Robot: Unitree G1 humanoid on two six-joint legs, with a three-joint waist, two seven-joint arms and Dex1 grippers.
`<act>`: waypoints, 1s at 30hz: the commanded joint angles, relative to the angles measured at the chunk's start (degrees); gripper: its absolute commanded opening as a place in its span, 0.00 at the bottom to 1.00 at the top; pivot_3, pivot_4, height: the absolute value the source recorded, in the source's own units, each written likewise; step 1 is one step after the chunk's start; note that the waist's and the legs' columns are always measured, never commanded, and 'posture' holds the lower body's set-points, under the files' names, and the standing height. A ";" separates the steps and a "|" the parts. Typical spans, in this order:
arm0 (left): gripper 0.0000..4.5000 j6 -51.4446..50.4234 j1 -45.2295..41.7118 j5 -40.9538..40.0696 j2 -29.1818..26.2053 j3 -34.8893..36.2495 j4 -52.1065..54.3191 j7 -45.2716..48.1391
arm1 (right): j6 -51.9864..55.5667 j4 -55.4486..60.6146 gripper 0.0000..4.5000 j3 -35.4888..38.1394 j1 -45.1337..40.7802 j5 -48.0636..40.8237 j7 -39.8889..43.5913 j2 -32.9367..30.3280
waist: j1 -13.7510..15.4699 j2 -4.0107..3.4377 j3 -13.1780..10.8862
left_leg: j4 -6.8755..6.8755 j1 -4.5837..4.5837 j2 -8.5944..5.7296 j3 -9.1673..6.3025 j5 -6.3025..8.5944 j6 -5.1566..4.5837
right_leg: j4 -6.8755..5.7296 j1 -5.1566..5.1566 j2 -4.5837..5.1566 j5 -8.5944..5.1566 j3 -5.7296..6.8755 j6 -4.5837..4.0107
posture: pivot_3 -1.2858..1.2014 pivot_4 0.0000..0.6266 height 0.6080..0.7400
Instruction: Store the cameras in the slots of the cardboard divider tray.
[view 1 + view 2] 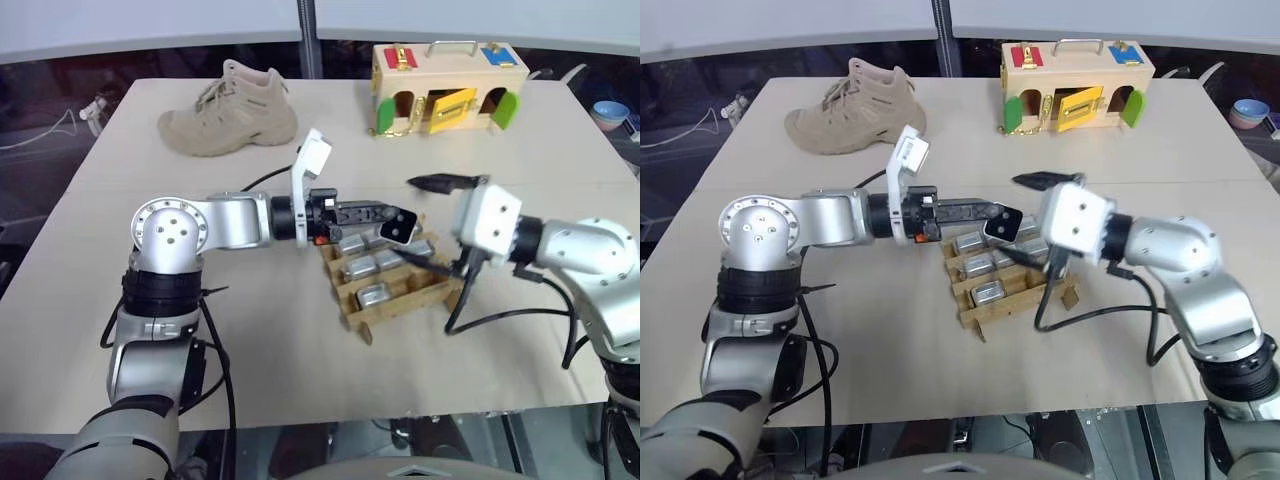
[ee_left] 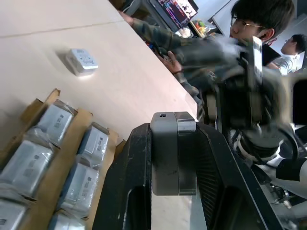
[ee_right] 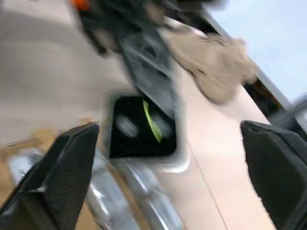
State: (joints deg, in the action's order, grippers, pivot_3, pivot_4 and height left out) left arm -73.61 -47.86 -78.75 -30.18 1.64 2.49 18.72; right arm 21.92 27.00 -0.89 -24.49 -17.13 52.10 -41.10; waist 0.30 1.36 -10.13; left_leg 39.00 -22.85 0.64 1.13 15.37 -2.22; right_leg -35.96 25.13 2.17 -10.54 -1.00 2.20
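Camera (image 1: 1003, 222) in left claw (image 1: 1008, 221)

The two head views looked forward and down from above the desk (image 1: 300, 370), taking in both arms, the cardboard divider tray (image 1: 395, 300) at the middle, and a shoe (image 1: 230, 110) and wooden box (image 1: 445, 85) at the far edge. The left wrist view sat close along its own fingers (image 2: 129, 182), facing across the tray towards a person (image 2: 249, 28). The right wrist view looked low and near over the same tray towards the shoe.
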 commanded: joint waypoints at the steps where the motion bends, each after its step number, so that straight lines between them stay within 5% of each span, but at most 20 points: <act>1: 0.15 1.42 -3.03 3.45 0.38 0.46 -1.00 4.37 | 1.92 -9.85 0.99 9.85 -0.73 -7.78 7.02 -5.08 | 0.35 0.00 0.00 | 0.03 0.00 -0.01 0.03 0.06 -0.11 | 0.01 -0.02 0.01 0.00 -0.01 0.00 | 0.52 0.24 1.00; 11: 0.15 11.59 -4.39 24.11 -1.43 -12.31 3.81 22.53 | -2.47 -30.58 0.99 8.54 -9.94 -16.73 39.55 -17.37 | -0.05 -0.06 -0.04 | 0.04 -0.01 0.02 0.16 0.10 -0.17 | 0.03 -0.01 -0.07 0.00 -0.03 0.01 | 0.52 0.24 1.00; 24: 0.15 5.99 -11.11 35.63 2.75 -22.96 2.95 25.04 | -5.22 -31.40 0.99 6.29 -12.28 -24.10 40.40 -18.11 | 0.32 -0.09 -0.07 | 0.14 -0.07 0.02 0.00 0.11 -0.20 | 0.01 0.01 -0.02 -0.01 -0.07 0.05 | 0.52 0.24 1.00; 30: 0.15 0.88 -10.80 36.54 -0.45 -27.19 5.82 30.20 | -6.23 -30.82 0.99 6.90 -10.44 -23.67 40.40 -18.75 | 0.12 -0.11 -0.08 | 0.14 -0.05 0.02 0.01 0.11 -0.21 | -0.05 0.02 -0.04 -0.01 -0.08 0.05 | 0.52 0.24 1.00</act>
State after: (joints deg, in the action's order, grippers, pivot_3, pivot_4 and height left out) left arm -71.99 -57.97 -42.20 -30.02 -25.60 5.49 47.15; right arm 17.11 -5.38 4.48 -34.97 -40.29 88.20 -58.39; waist 0.42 1.24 -10.21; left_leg 39.13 -22.91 0.66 1.13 15.49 -2.43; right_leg -36.01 25.16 2.13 -10.55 -1.09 2.25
